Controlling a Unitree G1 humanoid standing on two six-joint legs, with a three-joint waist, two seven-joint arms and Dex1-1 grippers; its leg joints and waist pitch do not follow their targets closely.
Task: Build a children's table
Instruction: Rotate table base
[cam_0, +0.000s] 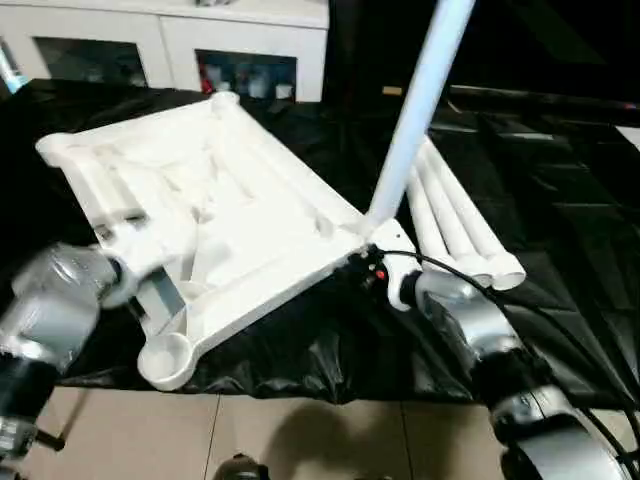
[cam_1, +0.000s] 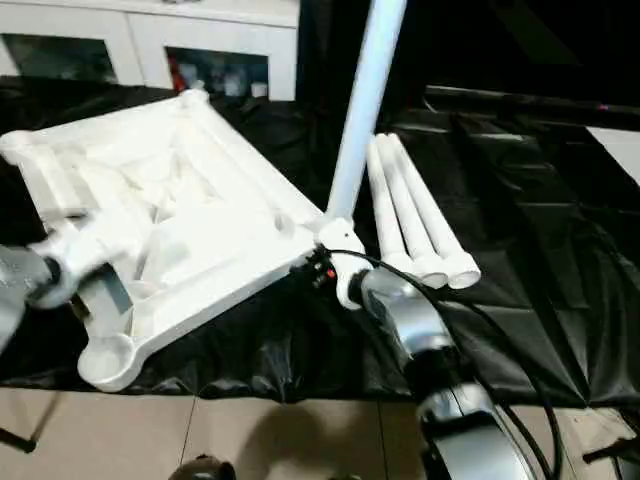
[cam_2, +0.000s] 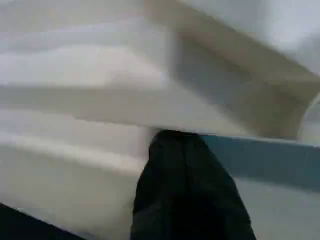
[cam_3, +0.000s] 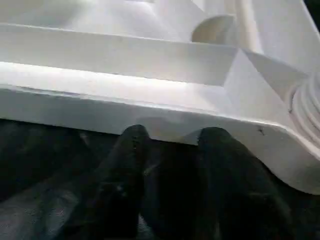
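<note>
1. Two grippers work the upturned tabletop (cam_0: 220, 200). The right gripper (cam_3: 170, 145) sits against the tabletop's rim, just below the corner where one leg (cam_0: 420, 100) stands in its socket; its black fingers (cam_3: 127, 150) are apart with nothing between them, probably bracing that corner.
2. The left gripper (cam_2: 185, 170), pressed together, is moving fast at the tabletop's left rim.
3. Three spare legs (cam_0: 460, 225) lie side by side beyond the standing leg's corner, on the bench (cam_0: 560, 200) with its black sheet.
4. Behind the tabletop stands a white cabinet (cam_0: 180, 40).

the upright leg (cam_0: 420, 100) is cut off at the top edge; the left gripper (cam_0: 120, 275) is blurred.
</note>
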